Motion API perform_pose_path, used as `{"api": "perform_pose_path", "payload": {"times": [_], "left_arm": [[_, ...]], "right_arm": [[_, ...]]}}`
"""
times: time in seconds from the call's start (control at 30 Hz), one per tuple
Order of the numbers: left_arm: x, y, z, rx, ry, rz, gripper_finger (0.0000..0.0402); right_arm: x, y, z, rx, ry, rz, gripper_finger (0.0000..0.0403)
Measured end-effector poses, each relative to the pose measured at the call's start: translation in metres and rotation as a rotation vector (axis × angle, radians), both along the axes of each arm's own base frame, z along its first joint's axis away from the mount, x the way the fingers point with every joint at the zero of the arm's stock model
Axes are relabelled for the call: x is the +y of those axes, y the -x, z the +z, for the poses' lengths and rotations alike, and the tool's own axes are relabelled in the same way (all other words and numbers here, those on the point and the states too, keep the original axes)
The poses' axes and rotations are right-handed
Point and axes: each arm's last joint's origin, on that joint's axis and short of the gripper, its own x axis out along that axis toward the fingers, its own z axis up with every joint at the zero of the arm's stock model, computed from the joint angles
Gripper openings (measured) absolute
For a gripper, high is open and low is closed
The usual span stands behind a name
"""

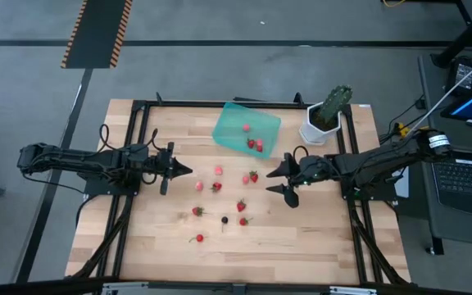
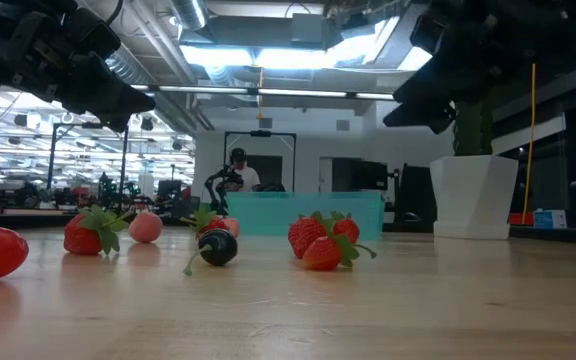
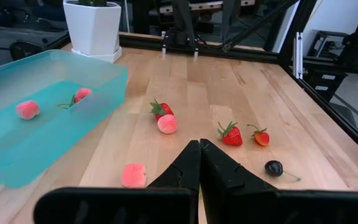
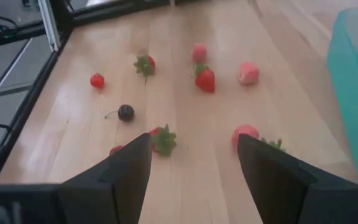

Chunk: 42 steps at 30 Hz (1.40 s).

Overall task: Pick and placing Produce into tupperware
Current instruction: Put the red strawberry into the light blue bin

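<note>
Right hand (image 1: 279,180) spread above table (image 1: 301,246), left hand (image 1: 185,170) pressed together, empty | Produce (image 1: 217,186) scattered mid-table, three in tupperware (image 1: 234,124) | judged light, small, roll-prone; best pinched across body

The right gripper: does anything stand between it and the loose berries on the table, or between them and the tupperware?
Nothing visible does. The right gripper is open above bare wood, and the nearest strawberry lies just beside it. From there to the tupperware the table is free. The plant pot stands off to the side.
</note>
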Motion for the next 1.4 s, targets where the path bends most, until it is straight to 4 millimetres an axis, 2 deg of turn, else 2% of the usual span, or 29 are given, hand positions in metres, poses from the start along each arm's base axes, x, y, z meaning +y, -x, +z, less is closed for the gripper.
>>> {"api": "perform_pose_path", "payload": {"times": [0.23, 0.57, 0.9, 1.07, 1.2, 1.4], "left_arm": [[0.000, 0.000, 0.000, 0.001, 0.000, 0.000, 0.0000], [0.000, 0.000, -0.001, 0.013, 0.001, 0.001, 0.0000], [0.000, 0.000, -0.001, 0.013, -0.004, 0.000, 0.0000], [0.000, 0.000, -0.001, 0.012, -0.005, 0.000, 0.0000], [0.000, 0.000, -0.001, 0.012, -0.006, -0.001, 0.0000], [0.000, 0.000, -0.001, 0.015, -0.006, -0.001, 0.0000]], "right_arm": [[-0.001, -0.004, 0.009, -0.109, 0.028, 0.010, 0.0239], [-0.001, -0.005, 0.011, -0.123, 0.052, 0.021, 0.0239], [-0.005, -0.007, 0.009, -0.108, -0.034, -0.116, 0.0239], [-0.005, -0.021, 0.004, 0.022, -0.012, -0.143, 0.0239], [-0.005, -0.041, -0.002, 0.178, 0.091, -0.148, 0.0239], [-0.011, -0.070, -0.002, 0.361, 0.122, -0.171, 0.0239]]}}
